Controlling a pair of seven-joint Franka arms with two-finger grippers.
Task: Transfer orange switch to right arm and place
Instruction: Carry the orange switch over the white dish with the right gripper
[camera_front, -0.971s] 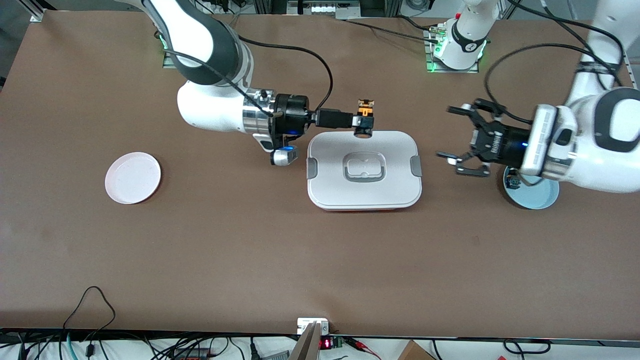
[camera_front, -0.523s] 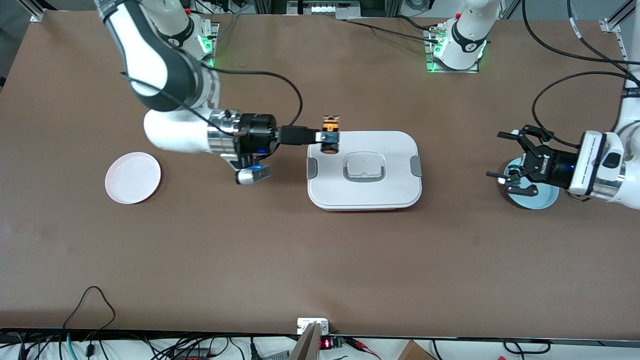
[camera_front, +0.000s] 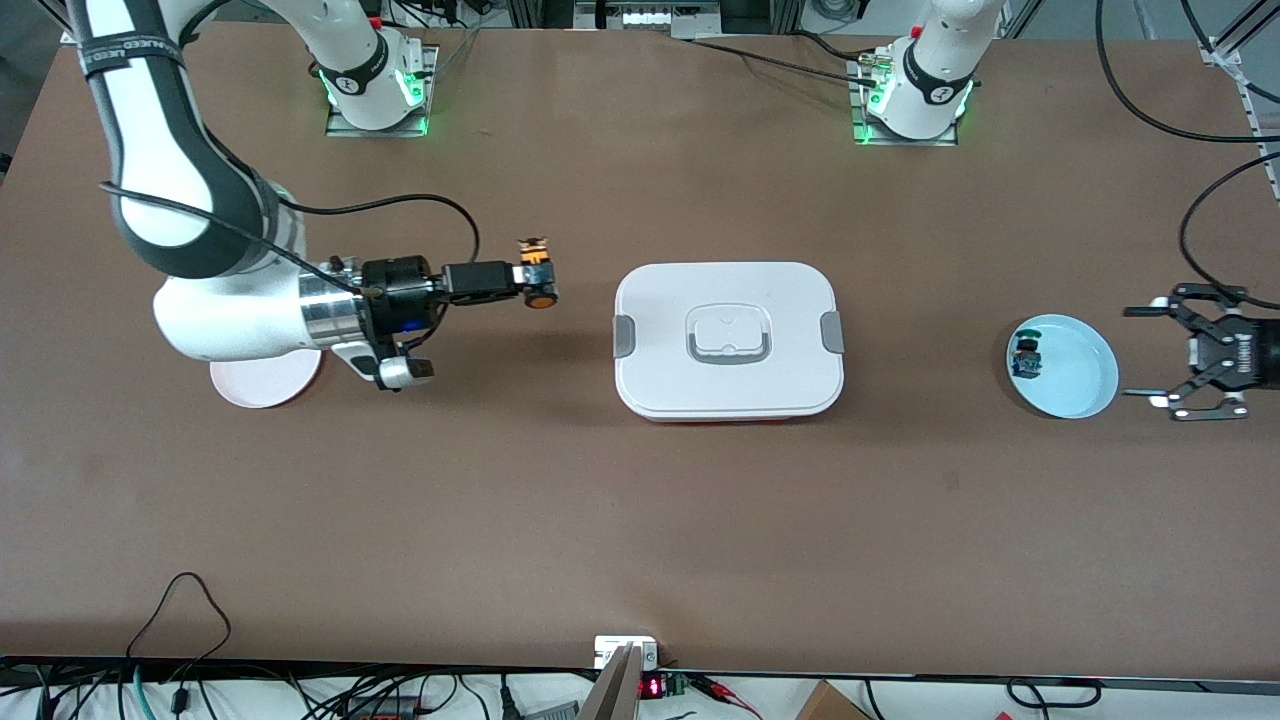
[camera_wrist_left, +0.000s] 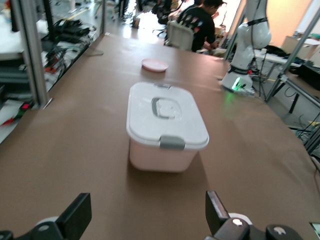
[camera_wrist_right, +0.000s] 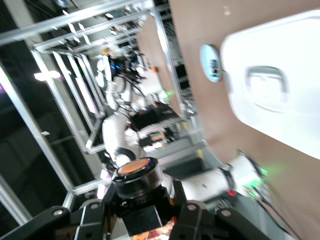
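I have the orange switch (camera_front: 535, 272) clamped in the jaws of the right gripper (camera_front: 528, 280), up in the air over bare worktop (camera_front: 640, 520) between the pink plate (camera_front: 262, 380) and the white lidded box (camera_front: 729, 340). In the right wrist view its round orange cap (camera_wrist_right: 138, 166) sits square between the 2 fingers, so the hold looks sound to me.

The left gripper (camera_front: 1180, 352) is moving away, high up, from the blue plate (camera_front: 1075, 385) at its end of the worktop, jaws spread wide and empty; the small blue-and-green switch (camera_front: 1026, 358) lies in that plate.

The handover looks done, so I judge the step in hand is the placing, probably on the pink plate, which the right arm's wrist partly covers. I would carry the switch level, come down slowly over the plate's middle, and part the jaws only once it touches, since such a small piece could roll or tip.
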